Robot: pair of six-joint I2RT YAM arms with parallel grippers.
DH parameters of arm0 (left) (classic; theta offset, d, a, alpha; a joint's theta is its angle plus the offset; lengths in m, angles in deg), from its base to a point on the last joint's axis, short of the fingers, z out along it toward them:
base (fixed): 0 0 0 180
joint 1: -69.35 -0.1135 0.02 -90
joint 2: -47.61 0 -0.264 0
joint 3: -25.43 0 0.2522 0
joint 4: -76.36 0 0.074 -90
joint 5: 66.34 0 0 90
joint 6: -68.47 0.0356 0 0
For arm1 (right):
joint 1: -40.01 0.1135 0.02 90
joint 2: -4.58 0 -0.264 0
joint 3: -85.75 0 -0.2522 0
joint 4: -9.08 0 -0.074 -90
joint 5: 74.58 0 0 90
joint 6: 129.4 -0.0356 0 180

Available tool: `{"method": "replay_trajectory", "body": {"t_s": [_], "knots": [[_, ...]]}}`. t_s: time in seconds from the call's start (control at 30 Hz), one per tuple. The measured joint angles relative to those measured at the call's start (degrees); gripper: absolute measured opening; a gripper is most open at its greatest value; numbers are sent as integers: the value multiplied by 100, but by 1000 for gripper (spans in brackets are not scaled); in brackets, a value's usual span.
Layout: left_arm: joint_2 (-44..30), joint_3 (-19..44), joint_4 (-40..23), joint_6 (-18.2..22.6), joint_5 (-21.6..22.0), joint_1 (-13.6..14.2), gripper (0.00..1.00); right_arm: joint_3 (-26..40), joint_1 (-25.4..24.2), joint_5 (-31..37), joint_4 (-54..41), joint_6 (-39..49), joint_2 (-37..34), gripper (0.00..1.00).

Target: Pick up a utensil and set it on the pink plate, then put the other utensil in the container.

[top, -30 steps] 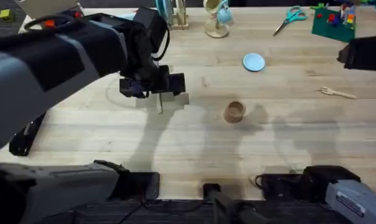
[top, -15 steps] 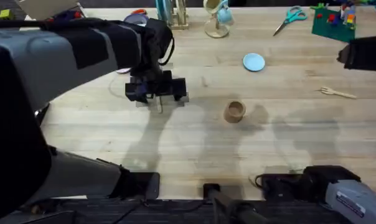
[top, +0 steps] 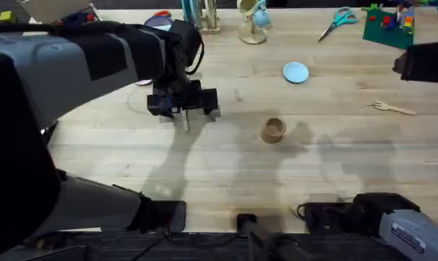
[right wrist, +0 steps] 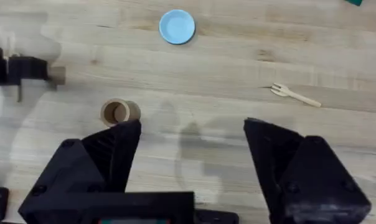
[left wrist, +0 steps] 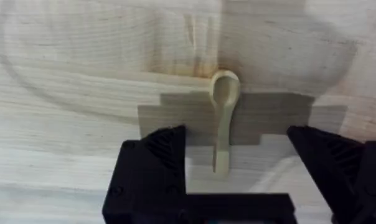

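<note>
While my left jaws (left wrist: 238,168) hang spread wide over the bench (top: 226,174), the spoon (left wrist: 222,121) lies flat on the wood in the gap between them, bowl end away from the wrist, handle end between the two fingertips and touching neither. From overhead I see those jaws (top: 184,116) left of centre in the upper half of the frame, with the pale handle (top: 186,123) poking out just below them. I cannot make out the pink plate under that arm.

Right of the spoon, near the middle of the overhead frame, the wooden cup (top: 273,130) stands upright with its mouth open. Further right, well apart from the cup, the fork (top: 393,108) lies on the bench, prongs toward the left. Above the cup sits the light blue plate (top: 296,72).

My right jaws (right wrist: 191,165) are also wide open and hold nothing; through that wrist camera I see the cup (right wrist: 118,112), the fork (right wrist: 294,94) and the blue plate (right wrist: 177,27) out ahead.
</note>
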Motion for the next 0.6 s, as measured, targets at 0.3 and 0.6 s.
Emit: {"method": "replay_trajectory", "body": {"t_s": [0.3,0.6], "knots": [[-7,0,93,-17,65,0,995,2,0,0,2,-2,0,996],[-71,30,87,-20,67,0,994,1,0,0,0,-1,0,996]]}}
